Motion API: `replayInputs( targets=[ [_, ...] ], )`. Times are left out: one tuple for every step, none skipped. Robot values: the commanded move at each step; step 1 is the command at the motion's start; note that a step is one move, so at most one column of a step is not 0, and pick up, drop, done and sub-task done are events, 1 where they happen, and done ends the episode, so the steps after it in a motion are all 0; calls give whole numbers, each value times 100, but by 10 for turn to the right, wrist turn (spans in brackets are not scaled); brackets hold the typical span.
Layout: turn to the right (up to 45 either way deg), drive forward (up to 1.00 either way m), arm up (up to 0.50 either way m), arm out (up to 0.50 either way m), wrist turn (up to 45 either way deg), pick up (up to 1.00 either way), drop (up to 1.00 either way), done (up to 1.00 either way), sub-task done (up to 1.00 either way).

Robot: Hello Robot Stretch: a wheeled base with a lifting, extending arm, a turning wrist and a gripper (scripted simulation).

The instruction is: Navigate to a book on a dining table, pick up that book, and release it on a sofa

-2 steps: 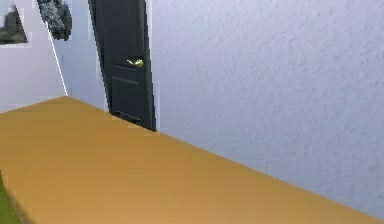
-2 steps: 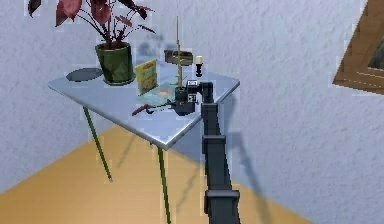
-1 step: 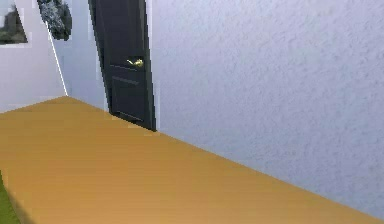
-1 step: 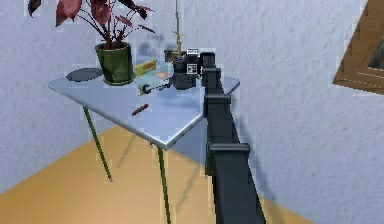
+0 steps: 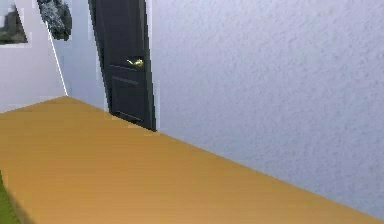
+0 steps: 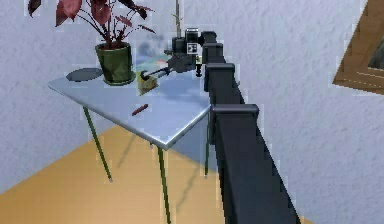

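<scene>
Hand over table; finger spread and load: cannot tell. Olive patch at fingertips, possibly book. Raise vertically before retracting; avoid plant pot just beyond hand.

Forward view: set on the robot, facing ahead and down over orange floor to a dark door in a pale wall, at middling range. Arm side view: set on the body, looking out along the arm and down on a nearby desk. Shared by the 2 views: orange floor, pale wall.
</scene>
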Motion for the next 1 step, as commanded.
replayInputs(
  targets=[
    [0,0,0,0,-450,0,0,0,0]
  ],
)
